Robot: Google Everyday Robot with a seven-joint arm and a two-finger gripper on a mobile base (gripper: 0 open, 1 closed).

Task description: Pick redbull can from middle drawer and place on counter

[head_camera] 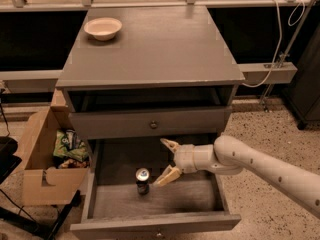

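While gripper (159, 163) hangs inside middle drawer (155, 223), fingers (169, 174) spread wide, empty, lower tip just beside upright redbull can (142, 182).

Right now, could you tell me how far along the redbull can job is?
Done: the middle drawer is pulled open, with the redbull can upright on its floor. In hand: the gripper reaches into the drawer, open, close beside the can but not closed on it. Left: grasp, lift, and set it on the counter, where a bowl sits.

The end effector (160, 162) hangs over the drawer (165, 200), its arm (260, 165) cut by the right edge. The label on the can (142, 182) is unreadable.
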